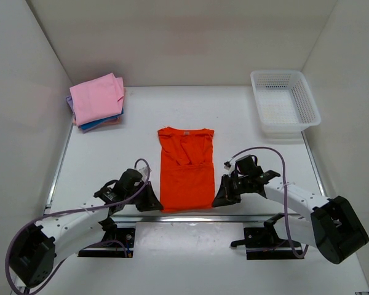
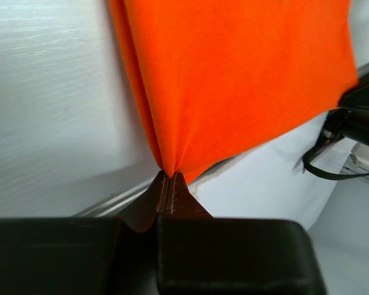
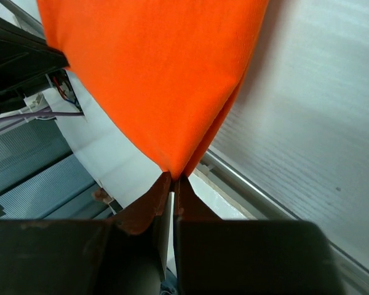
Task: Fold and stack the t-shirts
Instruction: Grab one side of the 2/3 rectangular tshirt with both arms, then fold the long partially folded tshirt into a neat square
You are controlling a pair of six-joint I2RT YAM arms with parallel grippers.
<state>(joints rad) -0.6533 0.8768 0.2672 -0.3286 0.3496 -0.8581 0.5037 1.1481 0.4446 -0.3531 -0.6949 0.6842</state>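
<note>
**Orange t-shirt pinched at both near corners on a white desk**

A white desk [image 1: 111, 160] is seen, enclosed on its left, right and far sides by plain white walls [image 1: 184, 43]. A metal rail [image 1: 56, 169] is fixed along the left edge, and a similar strip is seen along the near edge. The two arm bases are bolted just past that strip. The surface is matte and evenly lit, with faint streaks visible in the wrist views.

The orange t-shirt [image 1: 186, 169] is laid flat in the middle of the desk. It is folded lengthwise into a narrow strip, with the collar toward the far edge and the hem close to the near edge. Its near left corner is pinched by the left tool [image 2: 170, 182], whose fingers are pressed together on the cloth. Its near right corner is gripped in the same way by the right tool [image 3: 173, 183]. In both wrist views the fabric is drawn to a point where it enters the closed fingertips, and doubled layers are seen at the side folds.

In the far left corner a stack of folded t-shirts [image 1: 97, 101] is placed, well apart from the orange one. A pink shirt lies on top, with blue and purple edges showing beneath it. Near the far right corner a white mesh basket [image 1: 312, 109] is set.
</note>
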